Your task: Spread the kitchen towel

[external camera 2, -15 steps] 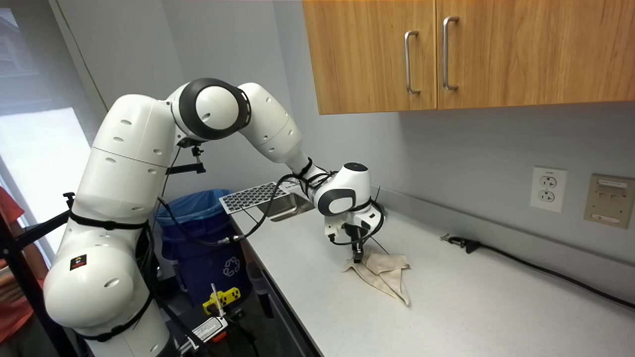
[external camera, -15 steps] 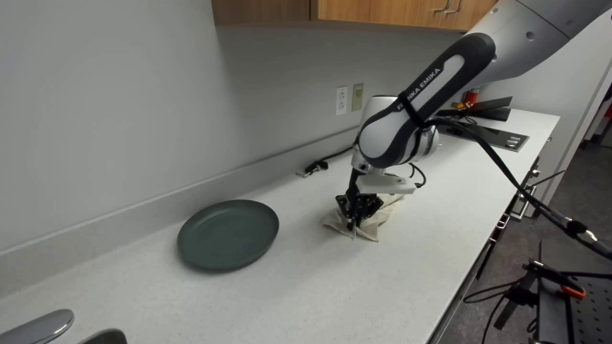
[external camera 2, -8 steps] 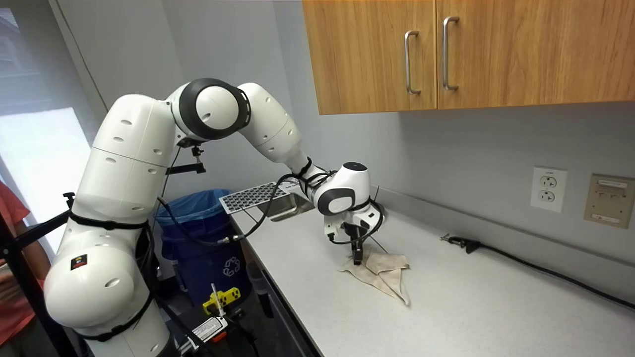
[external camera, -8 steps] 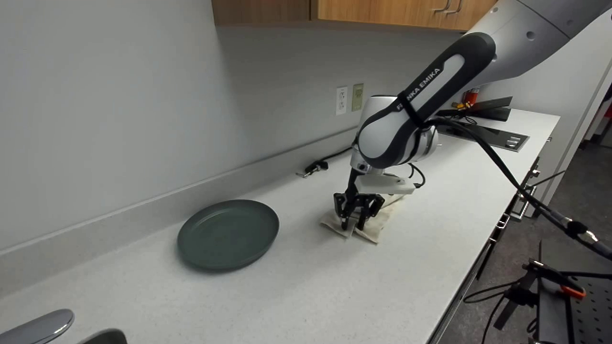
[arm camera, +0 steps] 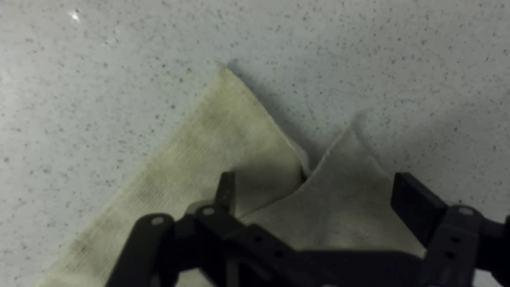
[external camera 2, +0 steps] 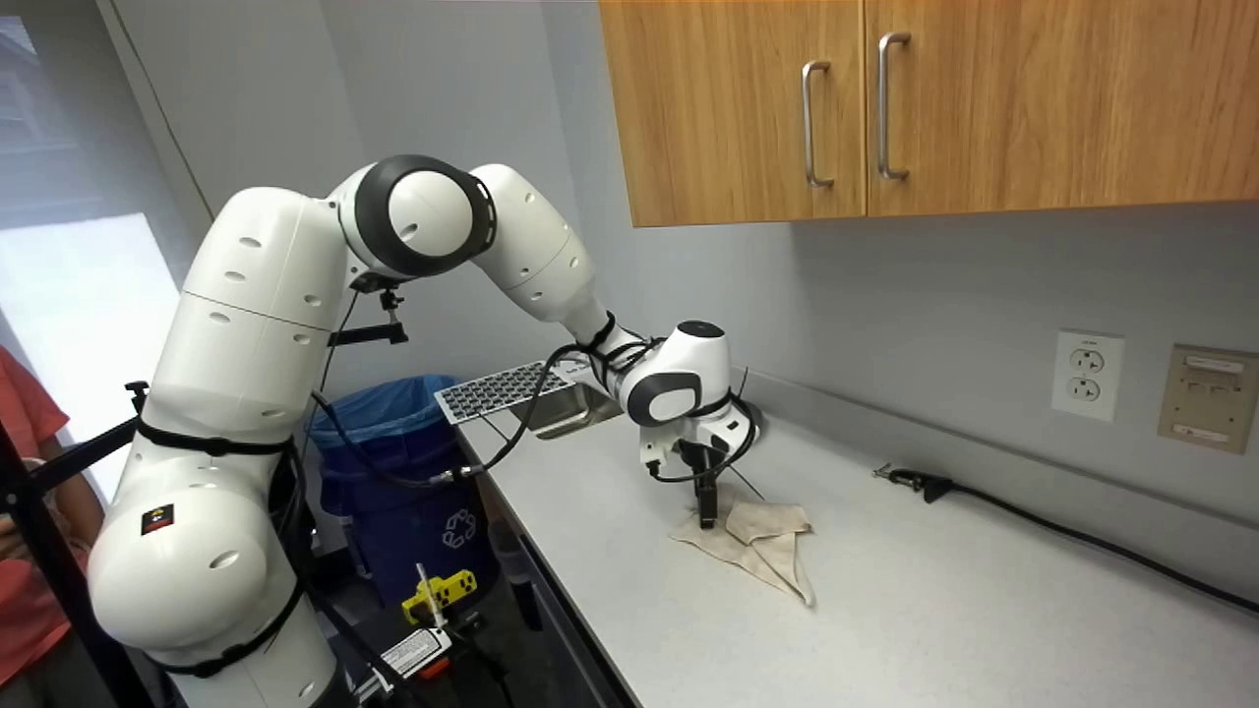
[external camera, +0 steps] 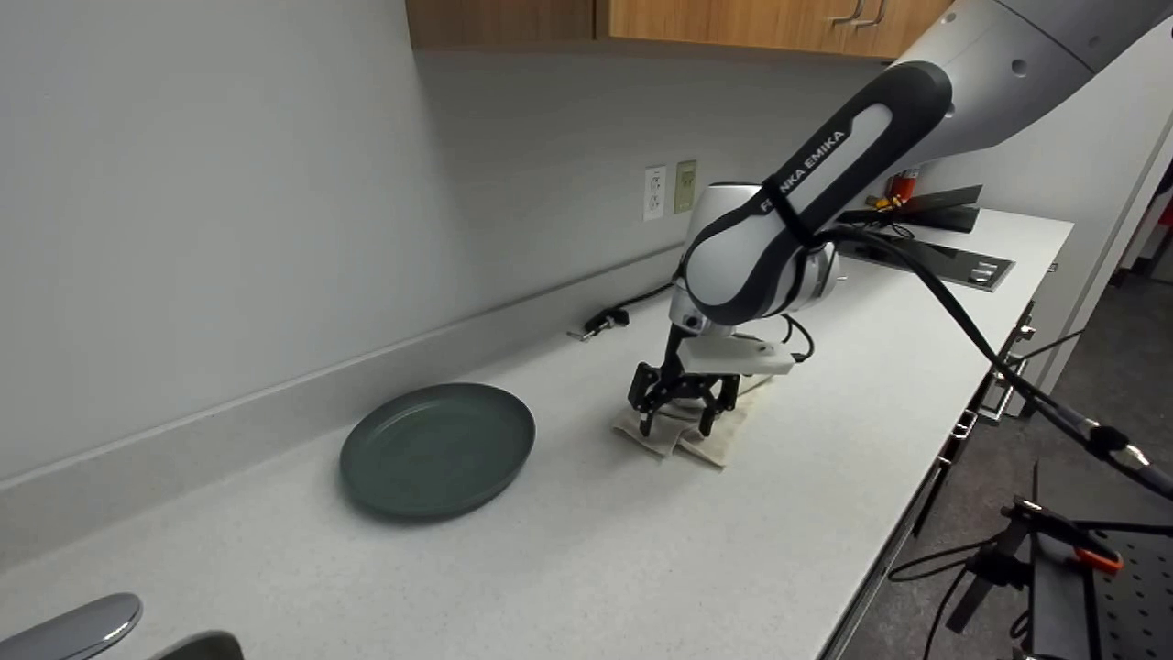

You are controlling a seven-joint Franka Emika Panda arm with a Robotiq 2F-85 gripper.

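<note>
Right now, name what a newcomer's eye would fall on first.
Probably the white robot arm, bent over the counter. Below its open gripper lies the rumpled beige kitchen towel. In an exterior view, the dark green plate stands out, near the wall.

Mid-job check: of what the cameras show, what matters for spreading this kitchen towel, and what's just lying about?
For the job:
kitchen towel, partly folded on the counter
fingers, apart over the towel, gripping nothing

Just lying about:
round dark plate, on the counter
black cable, near the wall
blue bin, beside the counter
</note>
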